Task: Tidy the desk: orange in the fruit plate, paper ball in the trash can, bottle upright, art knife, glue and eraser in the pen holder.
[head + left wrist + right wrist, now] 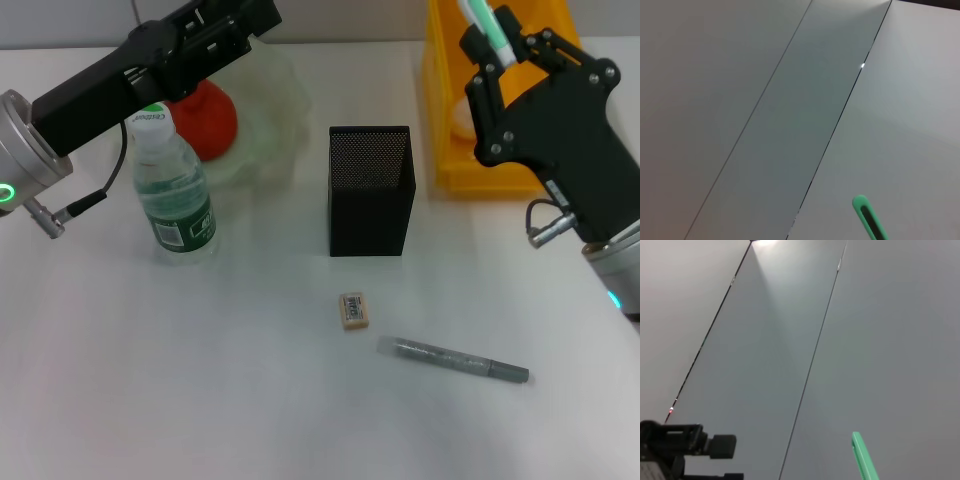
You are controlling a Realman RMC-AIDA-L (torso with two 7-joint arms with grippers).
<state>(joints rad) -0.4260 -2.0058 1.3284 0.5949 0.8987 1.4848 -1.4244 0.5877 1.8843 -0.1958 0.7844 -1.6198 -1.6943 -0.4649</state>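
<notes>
My right gripper point(497, 50) is raised above the yellow trash can point(445, 150) and is shut on the green art knife point(487, 25), whose tip also shows in the right wrist view point(863, 457). On the table lie the eraser point(354, 310) and the glue point(460, 362), a grey pen-shaped stick. The black mesh pen holder point(370, 190) stands behind them. The bottle point(175, 190) stands upright at the left. The orange point(205, 120) rests in the pale fruit plate point(270, 110). A paper ball point(460, 115) lies inside the trash can. My left gripper point(225, 25) hangs above the plate.
A green slotted end of a tool point(870, 220) shows in the left wrist view against bare wall panels. The left arm point(90, 90) stretches over the bottle. White table point(200, 380) extends in front of the eraser and glue.
</notes>
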